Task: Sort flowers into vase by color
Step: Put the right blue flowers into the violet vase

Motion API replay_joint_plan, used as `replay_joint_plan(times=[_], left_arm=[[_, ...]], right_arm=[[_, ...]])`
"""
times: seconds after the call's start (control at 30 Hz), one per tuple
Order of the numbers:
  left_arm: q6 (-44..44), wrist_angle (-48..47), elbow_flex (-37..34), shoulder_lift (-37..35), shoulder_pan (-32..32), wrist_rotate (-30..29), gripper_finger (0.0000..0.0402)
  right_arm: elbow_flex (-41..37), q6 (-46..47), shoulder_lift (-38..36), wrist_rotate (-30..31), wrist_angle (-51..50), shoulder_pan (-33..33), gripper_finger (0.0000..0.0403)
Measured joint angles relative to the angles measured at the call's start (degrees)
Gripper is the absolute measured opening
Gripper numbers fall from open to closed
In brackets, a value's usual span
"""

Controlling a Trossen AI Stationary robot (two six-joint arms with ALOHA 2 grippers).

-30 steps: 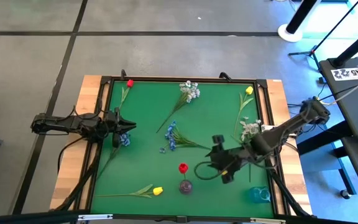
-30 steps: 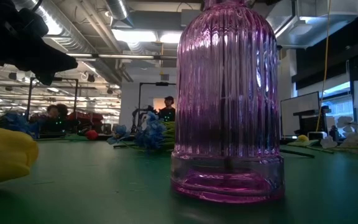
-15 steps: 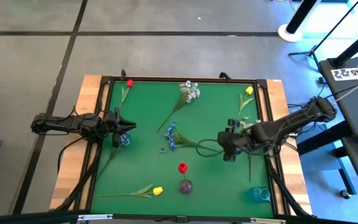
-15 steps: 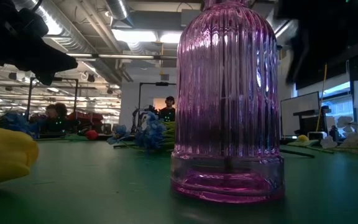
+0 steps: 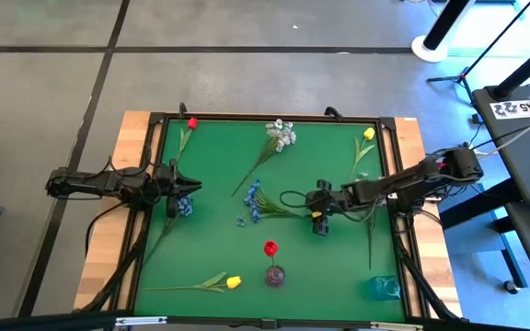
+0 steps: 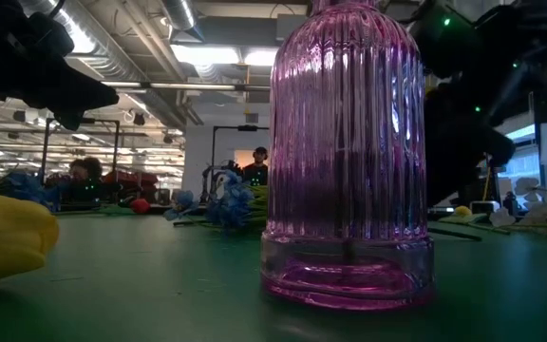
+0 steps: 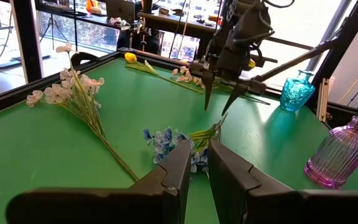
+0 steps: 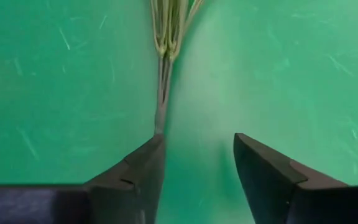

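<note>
The sorting has only begun: one red tulip point(image 5: 270, 247) stands in the purple vase point(image 5: 274, 275) at 6 o'clock on the table point(image 5: 329, 276), and the blue vase point(image 5: 384, 288) at 5 o'clock looks empty.

Lying loose I count:
- one red tulip at 11 o'clock point(image 5: 192, 122)
- two yellow tulips point(image 5: 369, 133) point(image 5: 234, 280)
- two blue sprays point(image 5: 256, 200) point(image 5: 184, 207)
- two whitish sprays point(image 5: 282, 134) point(image 5: 371, 188)

The right gripper point(image 5: 317, 219) hangs with open jaws over the stem of the centre blue spray (not yet gripping). The left gripper point(image 5: 190, 187) waits at 9 o'clock; I cannot tell its jaws.
</note>
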Motion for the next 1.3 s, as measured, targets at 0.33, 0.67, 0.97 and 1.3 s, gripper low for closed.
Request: replay_joint_plan(times=[0.33, 0.67, 0.97, 1.3], left_arm=[[0.0, 0.0, 0.0, 0.0, 0.0, 0.0, 0.0053], [0.0, 0.0, 0.0, 0.0, 0.0, 0.0, 0.0053], [0.0, 0.0, 0.0, 0.0, 0.0, 0.0, 0.0053], [0.0, 0.0, 0.0, 0.0, 0.0, 0.0, 0.0053]], right_arm=[[0.2, -0.2, 1.5, 3.7, -4.5, 0.1, 0.0225], [0.9, 1.7, -0.7, 1.4, -13.4, 0.1, 0.0019], [4.9, 5.7, -7.0, 2.5, -33.2, 0.8, 0.0004], [5.0, 7.7, -7.1, 8.0, -30.6, 8.4, 0.0025]])
